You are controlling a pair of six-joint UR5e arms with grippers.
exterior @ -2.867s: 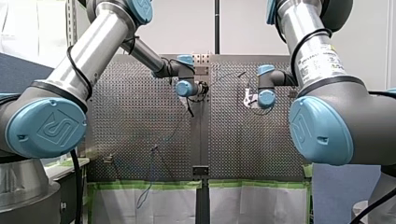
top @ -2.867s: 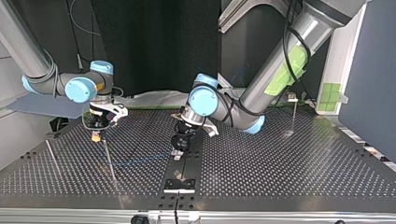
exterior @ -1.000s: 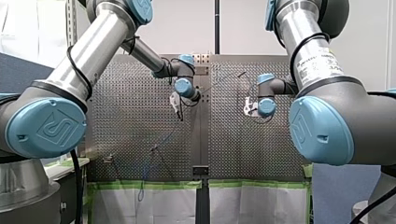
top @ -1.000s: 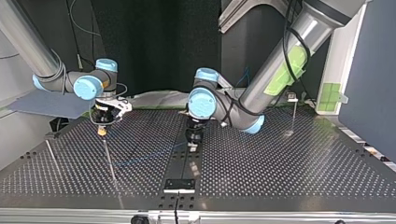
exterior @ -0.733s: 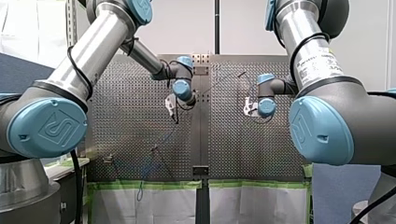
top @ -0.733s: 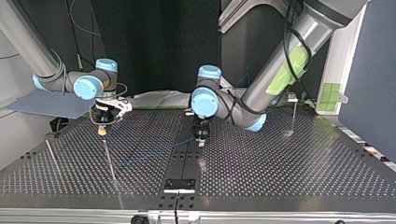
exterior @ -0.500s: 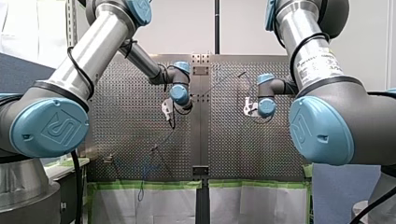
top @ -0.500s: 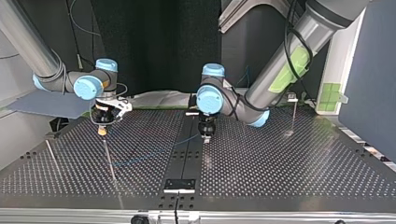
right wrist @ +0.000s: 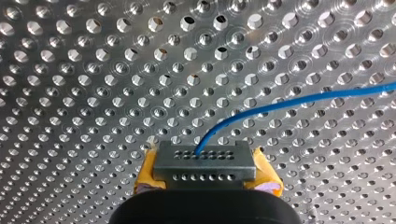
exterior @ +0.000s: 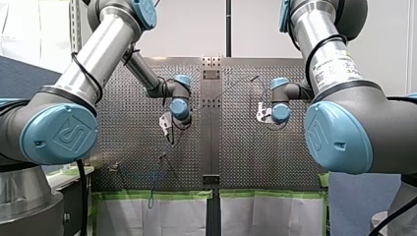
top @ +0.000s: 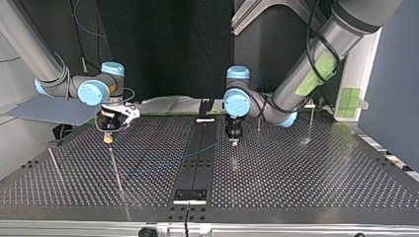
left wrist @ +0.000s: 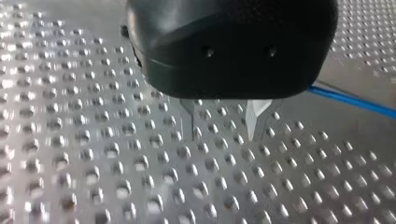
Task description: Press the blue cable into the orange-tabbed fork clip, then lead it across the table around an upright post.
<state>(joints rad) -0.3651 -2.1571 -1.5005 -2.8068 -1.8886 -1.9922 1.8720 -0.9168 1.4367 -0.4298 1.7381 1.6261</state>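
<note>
Ahead of our left gripper point(left wrist: 222, 130) lies only perforated table point(left wrist: 93, 154); a thin post point(top: 258, 123) stands near. The gripper's metal fingertips point(left wrist: 256, 120) sit slightly apart, holding the blue cable. The blue cable point(left wrist: 355, 102) runs from them, stretched lengthwise toward our right gripper point(right wrist: 208, 178), whose yellow pads point(right wrist: 267, 176) clamp its grey connector point(right wrist: 205, 161).

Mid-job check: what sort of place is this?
Likely a robotics lab test bench: a perforated metal table, my left arm and my right arm reaching over it, and a blue cable strung across it.
</note>
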